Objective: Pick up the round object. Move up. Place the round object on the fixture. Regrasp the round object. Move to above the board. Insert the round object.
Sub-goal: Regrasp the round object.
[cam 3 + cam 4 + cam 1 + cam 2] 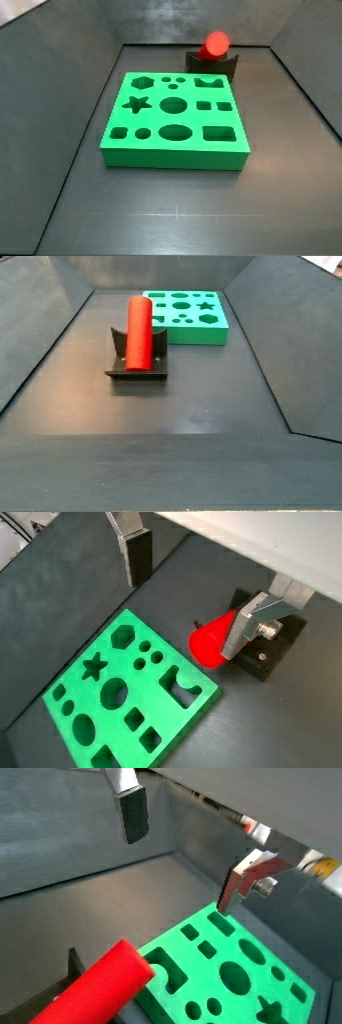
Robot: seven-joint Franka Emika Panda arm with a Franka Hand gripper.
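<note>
The red round object point(214, 43) lies in the notch of the dark fixture point(214, 63) at the back of the floor, behind the green board point(177, 120). In a side view the peg point(138, 328) lies lengthwise on the fixture point(138, 368), with the board point(187, 311) beyond it. The gripper is out of both side views. In both wrist views the gripper point(187, 592) point(183, 853) is open and empty, high above the floor. The peg point(209, 644) point(100, 990) rests below it on the fixture point(271, 652), next to the board point(127, 687) point(234, 968). One finger point(242, 630) overlaps the peg in view.
Dark grey walls enclose the floor on all sides point(80, 110) point(60, 326). Bare floor lies in front of the board point(174, 210) and in front of the fixture point(160, 426).
</note>
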